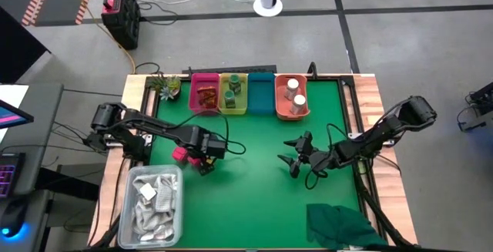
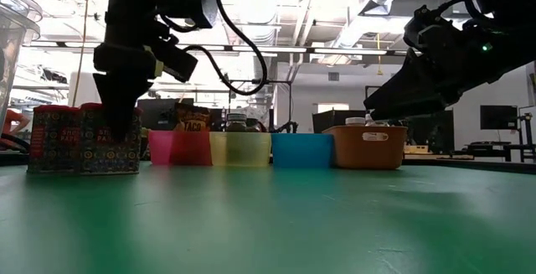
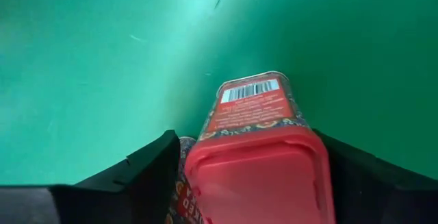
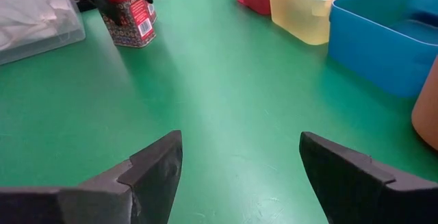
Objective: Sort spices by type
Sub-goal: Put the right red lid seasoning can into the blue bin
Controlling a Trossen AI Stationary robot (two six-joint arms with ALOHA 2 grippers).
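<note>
Two pink cube packets stand side by side on the green mat near the table's left edge (image 2: pixel 54 140). My left gripper (image 3: pixel 253 183) is down over the right one (image 2: pixel 109 144), (image 3: pixel 256 142), closing on it. My right gripper (image 4: pixel 239 162) hovers open over the mat's middle right (image 1: pixel 293 159), touching nothing. Orange-brown sachets (image 1: pixel 206 95) sit in the pink bin, two green round jars (image 1: pixel 231 90) in the yellow bin, and two white-capped jars (image 1: pixel 296 95) in the orange bin. I see no small dark packet. My left gripper has the pink cube packet's pink cap (image 3: pixel 205 169) between the two open fingers (image 3: pixel 137 176), one on each side. The fingers come from above, pointing down. The packet stands upright with its base on the mat (image 2: pixel 109 169), next to the other packet.
Four bins line the far edge: pink (image 1: pixel 192 98), yellow (image 1: pixel 240 105), blue (image 1: pixel 260 92), orange (image 1: pixel 281 109). A clear tub of white packets (image 1: pixel 154 206) sits at the near left, a dark green cloth (image 1: pixel 343 225) at the near right, and a small plant (image 1: pixel 166 86) at the far left.
</note>
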